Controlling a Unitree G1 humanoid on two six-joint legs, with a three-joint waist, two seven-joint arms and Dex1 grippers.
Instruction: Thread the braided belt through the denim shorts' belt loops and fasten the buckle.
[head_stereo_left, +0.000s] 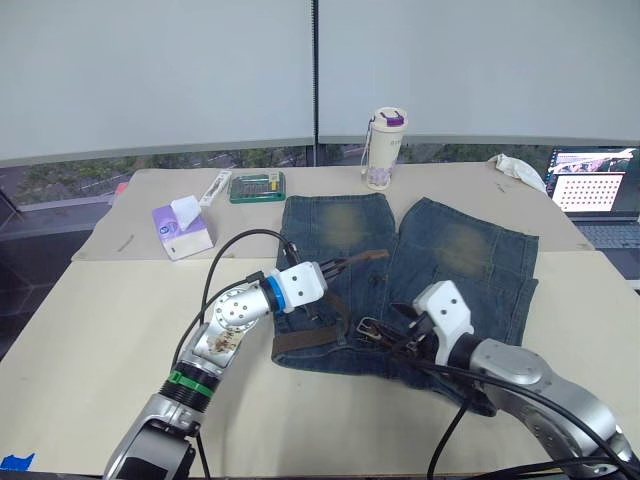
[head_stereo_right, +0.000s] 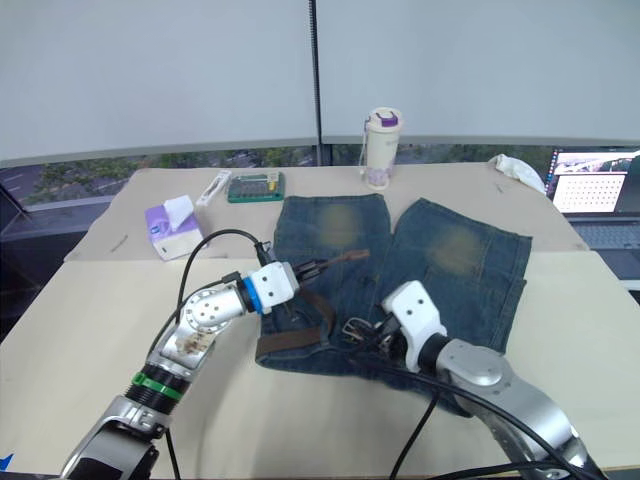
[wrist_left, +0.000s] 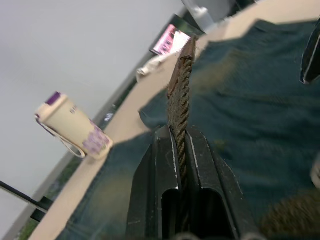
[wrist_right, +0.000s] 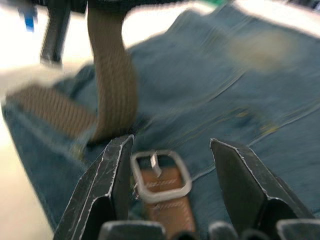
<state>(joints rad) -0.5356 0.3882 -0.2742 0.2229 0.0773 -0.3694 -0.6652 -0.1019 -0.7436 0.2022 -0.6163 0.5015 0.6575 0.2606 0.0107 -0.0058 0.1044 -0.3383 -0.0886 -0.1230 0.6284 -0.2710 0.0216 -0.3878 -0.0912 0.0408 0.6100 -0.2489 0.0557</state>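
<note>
Right gripper (wrist_right: 170, 150) spread wide around the buckle (wrist_right: 161, 174), ready to steady it.
Beyond the buckle, left gripper (head_stereo_left: 342, 266) clamped on the belt (wrist_left: 181, 95) tip, lifted over the shorts (head_stereo_left: 460, 250) for threading.

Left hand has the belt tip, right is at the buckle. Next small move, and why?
Probably close the right hand on the buckle: its fingers are open either side of it, while the left hand is shut on the braided belt above the denim shorts.
</note>
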